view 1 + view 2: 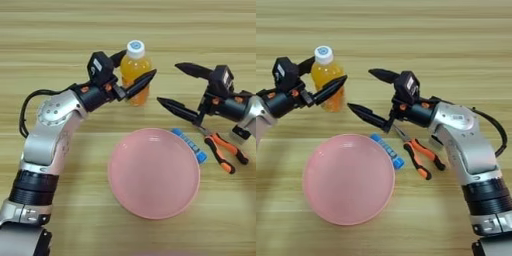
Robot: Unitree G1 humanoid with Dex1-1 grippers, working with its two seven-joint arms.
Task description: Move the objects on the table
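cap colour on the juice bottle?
White, on the orange juice bottle, whose cap shows best in the left eye view.

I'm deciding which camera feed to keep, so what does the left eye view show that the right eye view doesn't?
Only the left eye view shows the left arm's silver forearm and elbow. Only the right eye view shows the right arm's silver forearm and elbow.

Both show the left gripper with its two fingers partly closed around the small orange juice bottle with a white cap, the open right gripper, the round pink plate, the blue glue stick with a white label at the plate's rim, the orange-handled pliers and the light-wood table.
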